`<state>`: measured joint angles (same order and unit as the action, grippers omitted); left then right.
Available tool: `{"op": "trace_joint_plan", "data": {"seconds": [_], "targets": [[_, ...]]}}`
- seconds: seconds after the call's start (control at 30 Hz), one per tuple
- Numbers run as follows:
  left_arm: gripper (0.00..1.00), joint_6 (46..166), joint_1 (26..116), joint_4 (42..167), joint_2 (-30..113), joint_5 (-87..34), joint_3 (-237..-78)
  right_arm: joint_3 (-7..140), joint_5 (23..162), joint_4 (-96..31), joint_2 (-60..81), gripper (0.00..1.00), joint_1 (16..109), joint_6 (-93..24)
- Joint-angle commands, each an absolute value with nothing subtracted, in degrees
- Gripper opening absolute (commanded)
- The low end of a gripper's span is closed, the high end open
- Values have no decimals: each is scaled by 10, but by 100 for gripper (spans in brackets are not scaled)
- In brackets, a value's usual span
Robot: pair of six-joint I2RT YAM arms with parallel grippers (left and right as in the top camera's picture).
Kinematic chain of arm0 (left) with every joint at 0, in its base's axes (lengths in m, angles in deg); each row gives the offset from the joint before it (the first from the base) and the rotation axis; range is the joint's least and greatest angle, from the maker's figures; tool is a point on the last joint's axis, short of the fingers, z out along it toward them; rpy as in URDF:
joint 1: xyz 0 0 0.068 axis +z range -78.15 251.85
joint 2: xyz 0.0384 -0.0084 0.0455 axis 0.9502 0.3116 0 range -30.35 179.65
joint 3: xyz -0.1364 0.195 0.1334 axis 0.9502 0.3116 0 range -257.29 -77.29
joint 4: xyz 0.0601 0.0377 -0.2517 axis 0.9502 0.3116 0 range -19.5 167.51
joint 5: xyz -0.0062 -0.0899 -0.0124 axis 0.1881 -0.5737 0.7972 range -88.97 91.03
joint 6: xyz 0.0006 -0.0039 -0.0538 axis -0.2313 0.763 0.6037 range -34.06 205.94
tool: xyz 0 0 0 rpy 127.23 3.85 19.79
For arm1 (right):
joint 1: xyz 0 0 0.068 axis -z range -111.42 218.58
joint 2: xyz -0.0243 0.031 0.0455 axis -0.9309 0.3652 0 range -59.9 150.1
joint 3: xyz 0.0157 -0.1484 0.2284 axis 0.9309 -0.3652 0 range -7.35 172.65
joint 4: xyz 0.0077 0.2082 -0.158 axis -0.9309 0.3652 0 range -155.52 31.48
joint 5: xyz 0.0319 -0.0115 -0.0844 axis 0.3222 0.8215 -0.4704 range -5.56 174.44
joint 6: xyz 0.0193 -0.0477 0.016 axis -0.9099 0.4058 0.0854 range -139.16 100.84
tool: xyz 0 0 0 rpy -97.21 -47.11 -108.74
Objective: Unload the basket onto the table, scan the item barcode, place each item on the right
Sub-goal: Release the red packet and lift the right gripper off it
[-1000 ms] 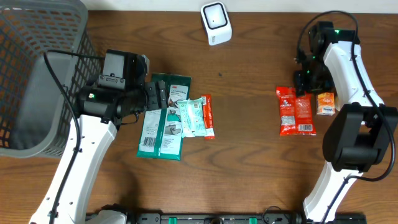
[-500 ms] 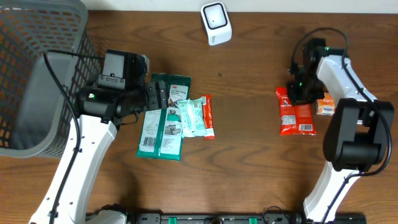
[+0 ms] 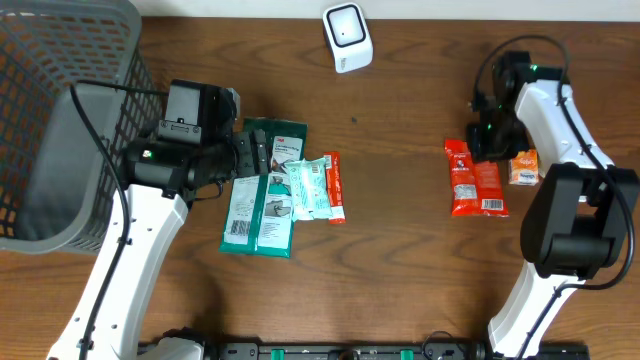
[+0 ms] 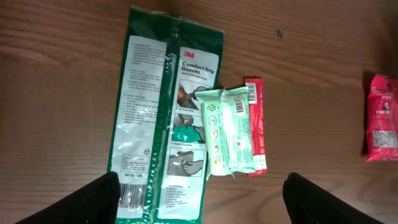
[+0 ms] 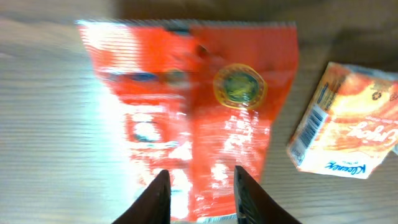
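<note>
The white barcode scanner stands at the table's far edge with its window up, so an item probably has to be lifted to it. The likeliest item, a red foil packet, lies flat to the right of the scanner and nearer the robot. The right gripper hangs over the packet, its fingers narrowly apart and pinching nothing visible, which suggests a pickup being lined up. The packet's print is too blurred to read.

Further right of the scanner, an orange pack reads "Kleenex" and has a barcode on its end.

Left of the scanner and nearer the robot, the left gripper waits with its fingers wide apart over a green pack marked "3M Comfort Grip Gloves". The green pack has a barcode at its near corner.
</note>
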<state>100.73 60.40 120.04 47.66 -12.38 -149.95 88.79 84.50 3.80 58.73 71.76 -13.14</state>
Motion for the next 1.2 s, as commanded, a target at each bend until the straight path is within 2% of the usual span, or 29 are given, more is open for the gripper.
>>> {"op": "trace_joint_plan", "data": {"seconds": [0.0, 0.13, 0.3, 0.63, 1.17], "targets": [[84, 1002, 606, 1202, 480, -124, -1499, 902, 971, 49, 576, 33, 707, -136], [84, 1002, 606, 1202, 480, -124, -1499, 876, 1042, 45, 577, 33, 694, -136], [84, 1002, 606, 1202, 480, -124, -1499, 795, 1036, 9, 577, 32, 670, -136], [84, 1002, 606, 1202, 480, -124, -1499, 740, 898, -61, 577, 31, 669, -174], [84, 1002, 606, 1202, 480, -124, -1499, 740, 852, -49, 577, 32, 698, -183]]}}
